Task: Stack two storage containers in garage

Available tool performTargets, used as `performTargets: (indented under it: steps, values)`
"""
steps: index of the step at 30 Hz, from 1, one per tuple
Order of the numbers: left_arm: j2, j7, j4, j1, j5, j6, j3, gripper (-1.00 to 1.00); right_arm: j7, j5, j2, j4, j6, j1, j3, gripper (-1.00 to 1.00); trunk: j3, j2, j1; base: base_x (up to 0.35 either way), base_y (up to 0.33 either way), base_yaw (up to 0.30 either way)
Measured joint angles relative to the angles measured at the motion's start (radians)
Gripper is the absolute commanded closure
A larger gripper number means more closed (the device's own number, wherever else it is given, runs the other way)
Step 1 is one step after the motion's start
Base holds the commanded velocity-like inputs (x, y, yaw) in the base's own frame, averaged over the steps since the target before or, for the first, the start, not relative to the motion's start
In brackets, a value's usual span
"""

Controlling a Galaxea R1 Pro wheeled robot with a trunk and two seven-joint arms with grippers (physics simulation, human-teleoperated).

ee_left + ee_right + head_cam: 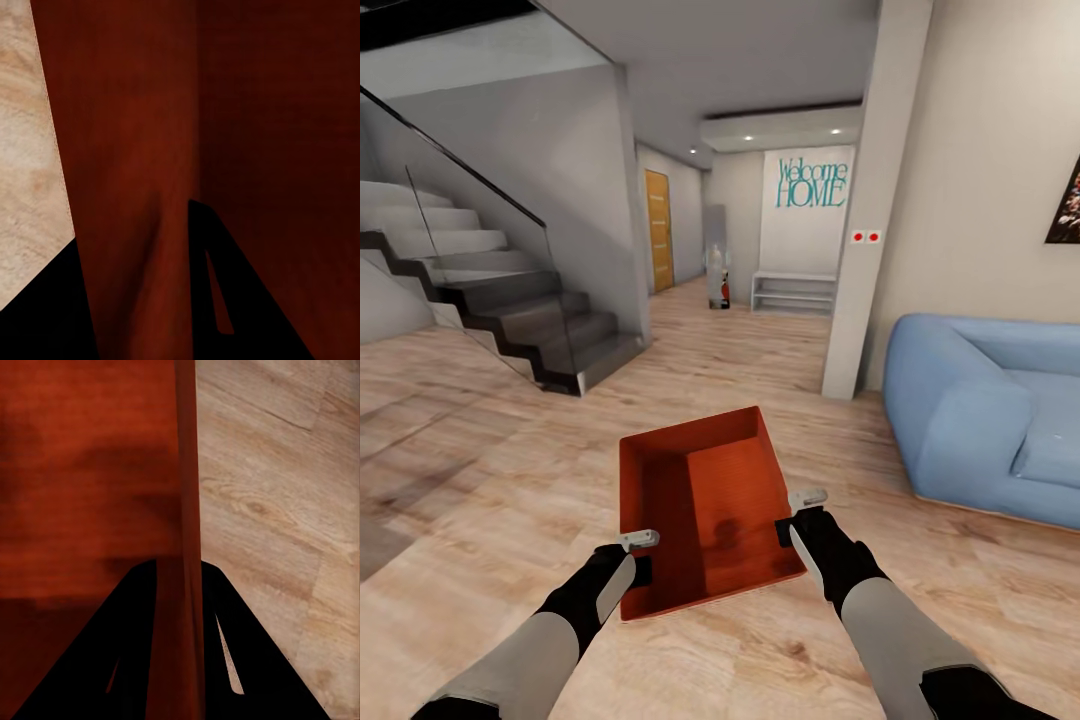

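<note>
In the living room, one orange-red storage container (710, 500) hangs between my two grippers over the light wood plank floor (480, 480). My left gripper (643, 560) is shut on its left wall near the front corner. That wall (127, 150) runs between the dark fingers (202, 247) in the left wrist view. My right gripper (792, 520) is shut on the right wall, whose thin edge (186, 472) passes between the fingers (225, 622) in the right wrist view. The container's inside is empty. The garage is out of view.
A dark staircase (510, 320) with a glass railing rises at the left. A blue sofa (990, 410) stands at the right, beside a white pillar (865, 220). A hallway straight ahead leads to a wooden door (658, 230) and a low white shelf (793, 293).
</note>
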Motion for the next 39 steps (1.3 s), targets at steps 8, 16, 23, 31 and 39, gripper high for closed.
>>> performTargets:
  steps: [8,16,23,31,39]
  values:
    - [0.0,0.0,0.0,0.0,0.0,0.0,0.0,1.0,0.0,0.0,0.0,0.0,0.0,0.0,0.0,1.0,0.0,0.0,0.0,0.336,0.0,0.0]
    - [0.001,0.0,0.001,0.0,0.003,0.0,-0.002,1.0,-0.003,-0.006,0.0,0.0,0.001,0.0,0.005,1.0,0.0,0.0,0.0,0.336,0.0,0.0]
    - [0.0,0.0,0.001,0.0,0.0,0.0,0.0,1.0,0.0,0.0,0.0,0.0,0.0,0.0,0.0,1.0,0.0,0.0,0.0,0.336,0.0,0.0]
    - [0.001,0.0,0.001,0.0,0.004,-0.001,-0.002,1.0,0.0,0.006,0.002,0.0,0.0,0.0,-0.005,1.0,0.0,0.0,0.0,0.336,0.0,0.0]
    - [0.001,0.0,0.002,0.0,0.004,0.0,-0.002,1.0,0.0,0.006,0.003,0.001,0.0,0.0,-0.005,1.0,0.0,0.0,0.0,0.336,0.0,0.0]
